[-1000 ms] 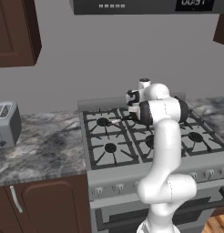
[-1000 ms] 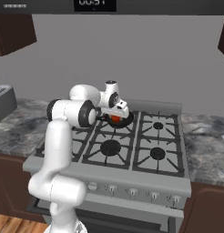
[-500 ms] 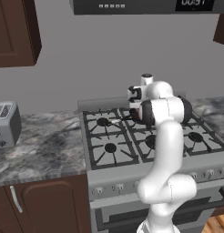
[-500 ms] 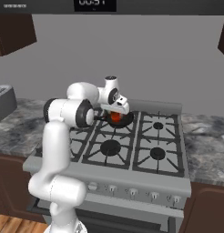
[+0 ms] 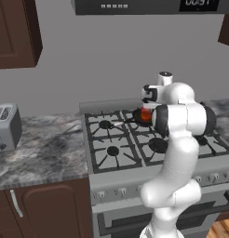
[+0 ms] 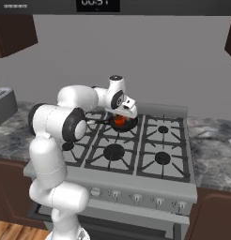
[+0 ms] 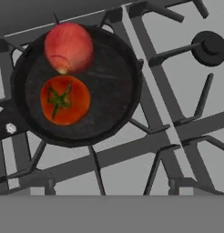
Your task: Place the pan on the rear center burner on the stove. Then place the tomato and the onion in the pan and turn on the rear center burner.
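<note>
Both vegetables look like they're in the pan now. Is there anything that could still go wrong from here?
A few things might. The gripper hangs open just above the pan, so a careless pull-back could bump its rim or its handle and shove it off the grate. The onion sits close to the rim and touches the tomato; a jolt could roll it out. The burner is not lit yet, and the front knobs look alike, so the wrong one could be turned.

A: Pan location?
B: The black pan (image 7: 109, 86) sits on the stove (image 6: 150, 154) grate, rear center.
A: Contents?
B: The tomato (image 7: 64, 100), stem spot up, touching the pinkish onion (image 7: 68, 47).
</note>
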You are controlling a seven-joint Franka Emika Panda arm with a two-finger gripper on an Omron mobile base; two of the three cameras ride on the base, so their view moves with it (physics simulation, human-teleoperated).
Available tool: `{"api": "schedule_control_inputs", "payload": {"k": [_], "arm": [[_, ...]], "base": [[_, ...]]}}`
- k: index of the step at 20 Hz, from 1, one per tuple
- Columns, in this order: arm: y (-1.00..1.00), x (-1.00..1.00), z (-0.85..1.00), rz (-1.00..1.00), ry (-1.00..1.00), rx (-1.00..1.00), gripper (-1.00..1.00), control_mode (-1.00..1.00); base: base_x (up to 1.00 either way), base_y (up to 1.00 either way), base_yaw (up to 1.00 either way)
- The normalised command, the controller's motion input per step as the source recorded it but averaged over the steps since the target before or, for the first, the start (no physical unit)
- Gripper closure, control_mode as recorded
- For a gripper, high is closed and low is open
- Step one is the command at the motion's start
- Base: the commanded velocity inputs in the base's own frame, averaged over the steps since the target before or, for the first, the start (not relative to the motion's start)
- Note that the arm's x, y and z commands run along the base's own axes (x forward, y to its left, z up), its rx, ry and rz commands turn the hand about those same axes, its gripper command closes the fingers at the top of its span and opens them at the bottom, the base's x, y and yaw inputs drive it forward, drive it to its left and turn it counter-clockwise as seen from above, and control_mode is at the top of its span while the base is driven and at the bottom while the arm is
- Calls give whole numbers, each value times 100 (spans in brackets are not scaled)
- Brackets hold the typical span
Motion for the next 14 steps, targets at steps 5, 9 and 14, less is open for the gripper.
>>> {"api": "schedule_control_inputs", "payload": {"k": [5,9,14], "arm": [[-25,-99,27,1,-22,0,-100,-100],[-35,-93,54,6,-32,5,-100,-100],[-40,-90,28,11,-29,11,-100,-100]], "base": [[0,0,0],[0,0,0],[0,0,0]]}}
